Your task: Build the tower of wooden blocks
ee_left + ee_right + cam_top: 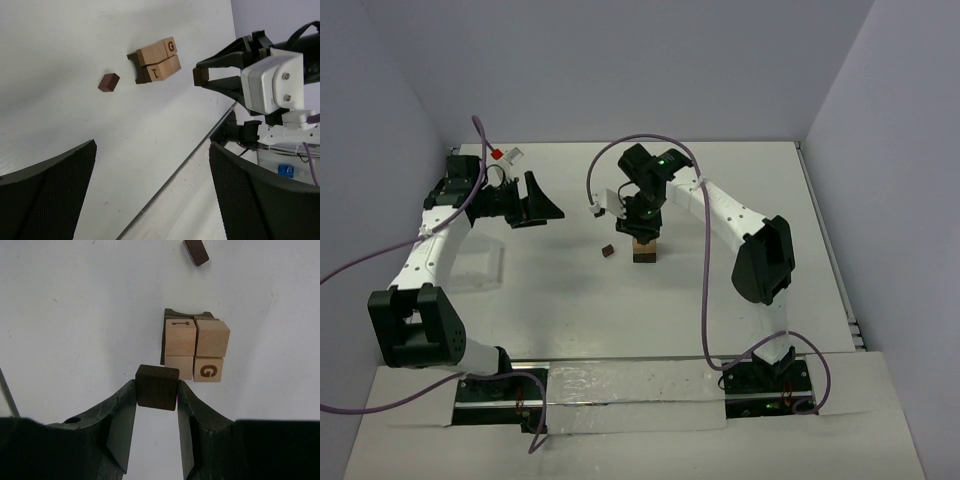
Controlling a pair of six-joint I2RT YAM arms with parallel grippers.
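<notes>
Holding a dark block (157, 386) clamped in my right pincer (157, 390) over the part-built tower (196, 347) at the middle of the bench (570, 320), I judge one loose block (196, 251) beside it is yet to place, my left pincer (152, 150) apart and empty.

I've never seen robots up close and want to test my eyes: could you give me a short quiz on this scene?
1. True or false: the right tool holds a dark block.
2. Which letter is printed on the stack? A) G B) M C) Z
3. Fill in: the left tool has its jaws standing ____.
Key: 1 true; 2 A; 3 open.
</notes>
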